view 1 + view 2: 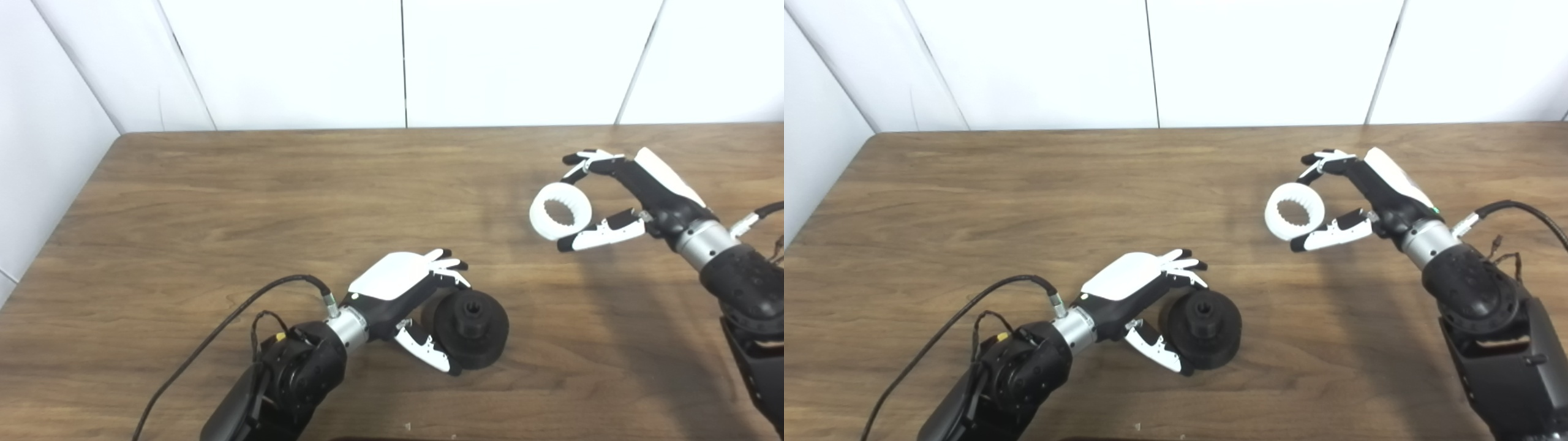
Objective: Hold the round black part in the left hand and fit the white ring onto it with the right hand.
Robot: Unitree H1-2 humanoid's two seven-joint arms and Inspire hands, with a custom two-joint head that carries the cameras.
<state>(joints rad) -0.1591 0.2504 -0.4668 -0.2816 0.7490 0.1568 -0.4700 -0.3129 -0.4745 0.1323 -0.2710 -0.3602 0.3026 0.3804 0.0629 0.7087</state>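
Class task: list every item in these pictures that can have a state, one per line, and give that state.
Left hand: shut on the round black part, fingers above, thumb below.
Round black part: standing on the table, hub pointing up, no ring on it.
Right hand: shut on the white ring.
White ring: held up, apart from the black part.

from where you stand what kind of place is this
Probably a robot test bench or lab cell: a bare brown wooden table boxed in by plain white wall panels, with only a round black plastic part and a toothed white plastic ring as work pieces.
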